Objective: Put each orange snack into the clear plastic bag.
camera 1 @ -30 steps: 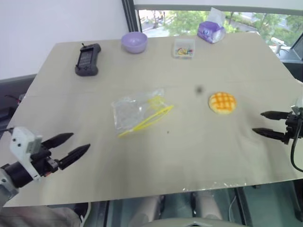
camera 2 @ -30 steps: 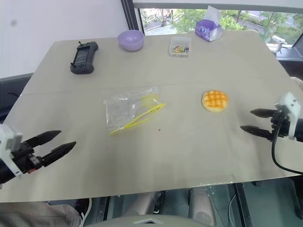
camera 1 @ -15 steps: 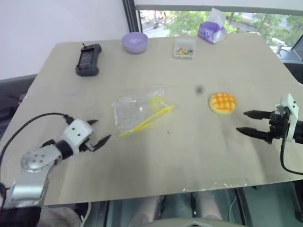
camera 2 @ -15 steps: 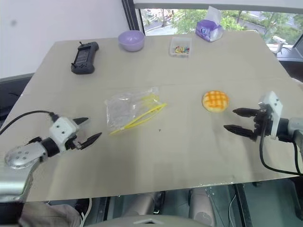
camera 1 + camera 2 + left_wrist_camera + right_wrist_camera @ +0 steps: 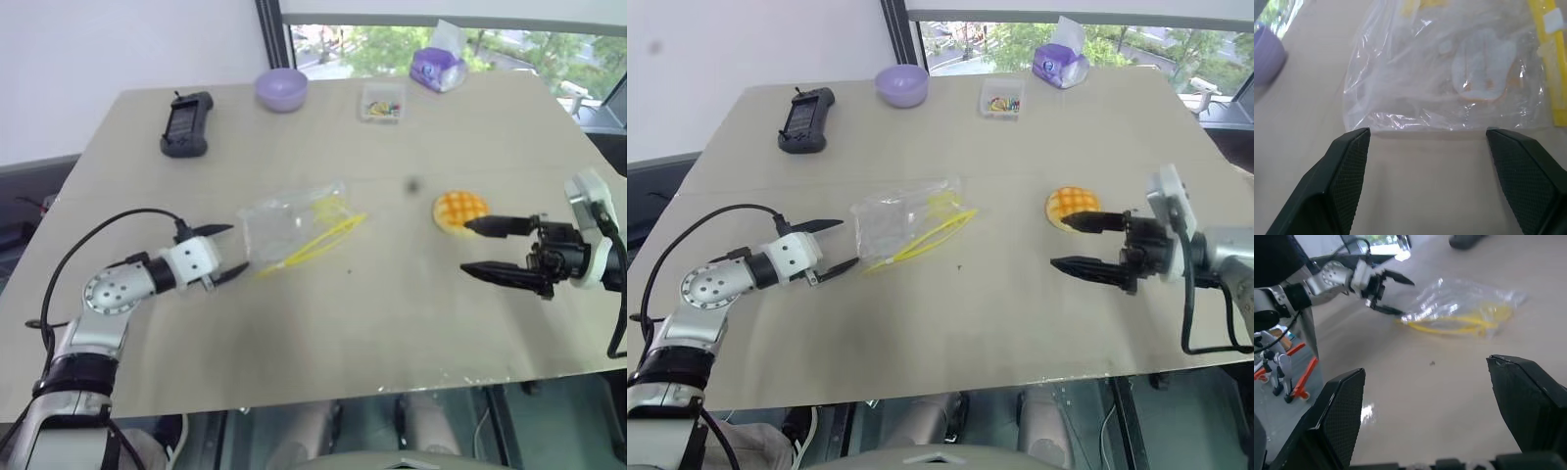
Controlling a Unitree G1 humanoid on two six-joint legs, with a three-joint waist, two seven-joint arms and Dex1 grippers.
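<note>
Both hands spread, empty | left hand [image 5: 227, 254] at clear plastic bag [image 5: 294, 225] edge | right hand [image 5: 478, 249] beside orange snack [image 5: 457, 209]

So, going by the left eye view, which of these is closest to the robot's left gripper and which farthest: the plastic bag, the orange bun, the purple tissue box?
From the left gripper:
1. Clear plastic bag, just beyond its open fingers.
2. Orange snack, across the table by the right gripper.
3. Purple tissue box, at the far edge by the window.
</note>
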